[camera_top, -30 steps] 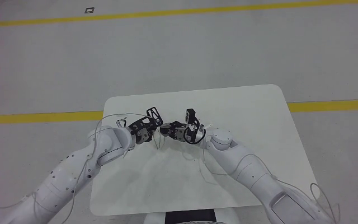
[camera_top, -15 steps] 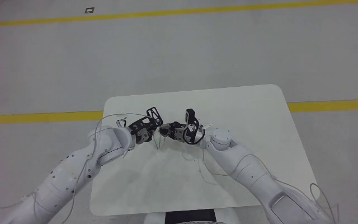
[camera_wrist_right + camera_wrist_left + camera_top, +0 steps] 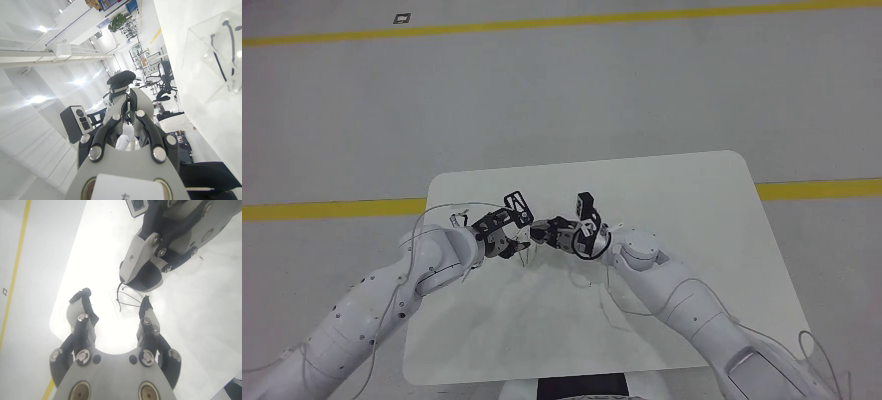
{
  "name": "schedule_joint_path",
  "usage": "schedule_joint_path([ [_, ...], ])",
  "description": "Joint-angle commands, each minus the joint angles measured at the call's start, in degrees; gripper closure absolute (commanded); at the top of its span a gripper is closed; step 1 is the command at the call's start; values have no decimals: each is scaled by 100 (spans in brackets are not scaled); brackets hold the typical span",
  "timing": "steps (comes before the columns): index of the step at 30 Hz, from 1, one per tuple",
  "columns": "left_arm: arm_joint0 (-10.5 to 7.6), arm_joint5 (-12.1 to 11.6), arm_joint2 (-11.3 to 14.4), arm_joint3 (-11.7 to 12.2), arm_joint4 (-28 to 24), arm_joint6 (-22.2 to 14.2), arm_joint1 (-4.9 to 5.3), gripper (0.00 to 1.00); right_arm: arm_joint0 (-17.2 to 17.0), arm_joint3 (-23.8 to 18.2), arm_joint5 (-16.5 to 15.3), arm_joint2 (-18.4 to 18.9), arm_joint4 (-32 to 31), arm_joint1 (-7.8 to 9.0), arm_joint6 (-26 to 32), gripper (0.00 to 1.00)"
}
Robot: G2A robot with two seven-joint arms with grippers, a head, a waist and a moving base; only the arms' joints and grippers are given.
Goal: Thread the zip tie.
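The right end effector [image 3: 123,280] was pressed together at its tips, pinching the upper end of a black zip tie [image 3: 117,294]. From that pinch the zip tie hung down in a shallow curve, its free end pointing toward the tabletop [image 3: 189,313] and apart from any other hold.

Facing it, the left end effector [image 3: 115,297] was spread wide and gripped nothing. Its fingers [image 3: 145,308] stood on either side of the gap below the hanging zip tie, and one fingertip lay just beside the thin black strands that crossed the view there. Whether it touched them could not be told.

Under both end effectors a clear box [image 3: 128,313] sat on the white tabletop. In the right wrist view the box [image 3: 204,56] held several dark ties, lying apart side by side. The thin loops seen across the box in the left wrist view may have been these, but that could not be settled.

From above, the two arms met tip to tip near the middle of the tabletop's left half, over the box. Beyond the tabletop's edge a yellow line [image 3: 542,20] ran across the grey floor.
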Motion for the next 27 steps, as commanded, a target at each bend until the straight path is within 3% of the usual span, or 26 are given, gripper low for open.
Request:
schedule_joint_path([
  [1,0,0,0,0,0,0,0,0,-41,-71,-60,77,-73,30,6,100],
  [5,0,0,0,0,0,0,0,0,-97,-247,-81,189,-414,97,-85,100],
  [11,0,0,0,0,0,0,0,0,-97,-247,-81,189,-414,97,-85,100],
  [13,19,111,-42,125,-86,82,-6,0,-133,-312,-89,203,-440,101,-157,100],
  [16,38,0,-255,426,-815,118,10,0,-223,-466,-213,312,-641,154,-152,100],
  [18,22,0,-387,474,-1315,-47,64,0,-296,-573,-287,408,-781,204,-69,100],
  [23,-12,0,-587,599,-2906,-579,261,0,-428,-829,-504,588,-1172,305,53,100],
  [25,-17,0,-643,688,-3575,-617,345,0,-490,-932,-572,653,-1250,334,63,100],
  [26,-49,0,-664,720,-3734,-669,382,0,-518,-963,-566,682,-1235,342,56,100],
  [27,-98,0,-676,710,-3547,-699,414,0,-541,-974,-534,712,-1196,345,-2,100],
])
